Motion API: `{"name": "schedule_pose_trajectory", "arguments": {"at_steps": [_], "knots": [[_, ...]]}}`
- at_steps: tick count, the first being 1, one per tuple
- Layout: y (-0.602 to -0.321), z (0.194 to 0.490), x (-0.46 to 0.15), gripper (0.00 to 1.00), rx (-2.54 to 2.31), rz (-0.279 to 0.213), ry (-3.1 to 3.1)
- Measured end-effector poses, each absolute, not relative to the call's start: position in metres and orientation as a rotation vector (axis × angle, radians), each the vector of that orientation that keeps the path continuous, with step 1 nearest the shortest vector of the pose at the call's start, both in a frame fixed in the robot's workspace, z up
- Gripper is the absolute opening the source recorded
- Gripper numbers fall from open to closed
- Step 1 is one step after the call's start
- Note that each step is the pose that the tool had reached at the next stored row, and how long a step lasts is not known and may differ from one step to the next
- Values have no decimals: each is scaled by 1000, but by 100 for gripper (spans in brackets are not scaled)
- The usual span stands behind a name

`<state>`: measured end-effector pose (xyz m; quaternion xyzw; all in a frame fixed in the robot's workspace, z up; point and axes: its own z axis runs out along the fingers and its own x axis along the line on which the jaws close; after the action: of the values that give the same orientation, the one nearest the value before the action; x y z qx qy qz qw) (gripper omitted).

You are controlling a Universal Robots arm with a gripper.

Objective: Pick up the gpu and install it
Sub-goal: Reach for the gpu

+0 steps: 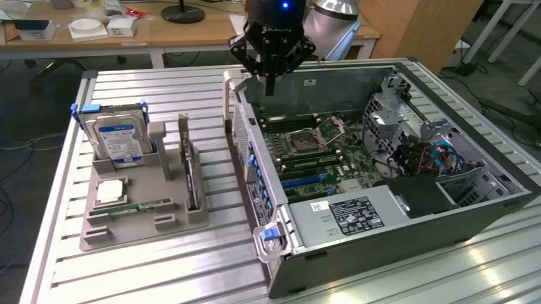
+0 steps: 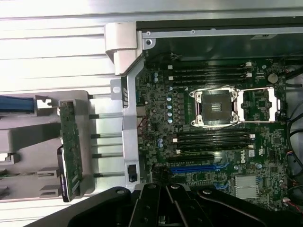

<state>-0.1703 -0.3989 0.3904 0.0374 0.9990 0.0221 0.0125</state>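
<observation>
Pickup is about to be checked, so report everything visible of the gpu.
The gpu is a thin, flat, rectangular card. It stands on its long edge in a slot of the grey holder on the slatted table, to the exterior view's left of the open computer case. In the exterior view it looks dark. In the wrist view its board looks greenish and is dotted with small components. Only the holder touches it, and nothing grips it.

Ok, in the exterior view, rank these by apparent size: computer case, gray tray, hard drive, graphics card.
1. computer case
2. gray tray
3. hard drive and graphics card: unranked, since the card stands edge-on to the camera.
</observation>
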Motion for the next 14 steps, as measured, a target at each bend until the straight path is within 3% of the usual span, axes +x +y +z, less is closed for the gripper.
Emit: {"name": "schedule_pose_trajectory", "arguments": {"at_steps": [14], "knots": [[-399,389,-194,10,117,69,3114]]}}
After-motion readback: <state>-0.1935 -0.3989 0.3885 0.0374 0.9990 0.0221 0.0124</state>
